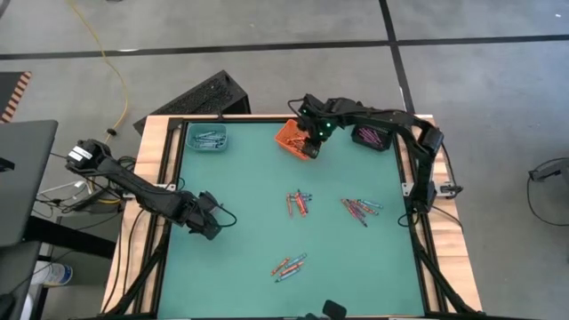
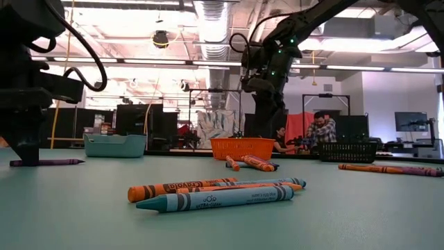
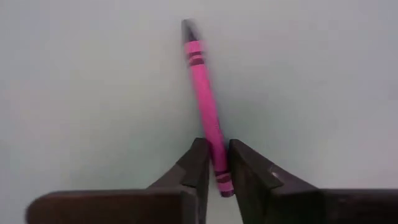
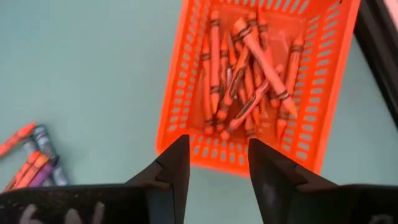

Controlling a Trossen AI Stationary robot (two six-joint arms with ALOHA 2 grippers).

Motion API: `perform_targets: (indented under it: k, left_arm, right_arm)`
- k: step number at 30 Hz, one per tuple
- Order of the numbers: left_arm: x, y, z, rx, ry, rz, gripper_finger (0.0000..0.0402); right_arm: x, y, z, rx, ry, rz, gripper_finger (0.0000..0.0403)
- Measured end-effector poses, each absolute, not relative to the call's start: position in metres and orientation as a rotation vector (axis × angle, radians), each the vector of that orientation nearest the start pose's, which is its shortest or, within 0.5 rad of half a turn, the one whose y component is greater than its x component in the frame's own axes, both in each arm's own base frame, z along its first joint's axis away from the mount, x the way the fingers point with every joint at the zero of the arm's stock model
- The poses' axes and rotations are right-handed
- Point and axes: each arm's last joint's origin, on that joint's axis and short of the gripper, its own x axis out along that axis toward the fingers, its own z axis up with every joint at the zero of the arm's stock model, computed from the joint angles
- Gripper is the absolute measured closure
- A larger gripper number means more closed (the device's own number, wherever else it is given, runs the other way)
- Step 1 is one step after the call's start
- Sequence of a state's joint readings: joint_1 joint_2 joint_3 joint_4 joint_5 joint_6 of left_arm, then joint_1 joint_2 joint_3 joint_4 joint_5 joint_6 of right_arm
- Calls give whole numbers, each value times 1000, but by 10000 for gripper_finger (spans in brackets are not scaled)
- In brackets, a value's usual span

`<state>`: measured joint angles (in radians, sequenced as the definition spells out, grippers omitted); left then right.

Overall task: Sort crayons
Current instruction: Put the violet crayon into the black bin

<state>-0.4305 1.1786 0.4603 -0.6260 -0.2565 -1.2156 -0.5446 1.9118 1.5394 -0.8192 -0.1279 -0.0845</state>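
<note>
Nearest the low camera, a teal crayon (image 2: 215, 199) and an orange crayon (image 2: 182, 187) lay side by side on the tabletop (image 2: 361, 215). At the tabletop's left side, the left gripper (image 3: 216, 163) had its fingers clenched on a pink crayon (image 3: 205, 102) lying on the surface. Over the orange bin (image 4: 323, 124), which held orange-red crayons (image 4: 245, 74), the right gripper (image 4: 217, 165) hung with fingers spread and empty. More crayons (image 1: 299, 204) lay scattered mid-table.

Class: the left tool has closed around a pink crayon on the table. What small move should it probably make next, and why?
Probably lift straight up. The left tool is shut on the pink crayon, which still lies on the table; it must clear the surface before travelling to a bin.
</note>
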Motion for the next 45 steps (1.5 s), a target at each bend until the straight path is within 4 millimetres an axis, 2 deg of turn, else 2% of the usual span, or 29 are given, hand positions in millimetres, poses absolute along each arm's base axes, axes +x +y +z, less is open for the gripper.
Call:
perform_targets:
  k: [5,13,19,27,35,39,45]
  left_arm:
    - [154,-62,138,-577,1126,586,392]
    - [156,-63,139,-511,1107,543,397]
    - [164,-65,144,-491,1024,500,399]
    - [183,-71,166,-420,880,422,399]
    - [203,-82,191,-332,687,290,400]
    - [210,-87,202,-281,590,228,400]
    - [219,-91,217,-202,439,151,400]
  right_arm:
    - [338,-190,241,301,1134,-298,254]
    - [334,-156,274,244,1096,-238,255]
    - [324,-115,304,190,1081,-158,255]
    - [307,-44,333,109,1104,-55,255]
    - [286,24,346,-17,1124,-38,255]
    - [276,52,342,-77,1126,-16,255]
    - [264,84,330,-143,1082,-9,255]
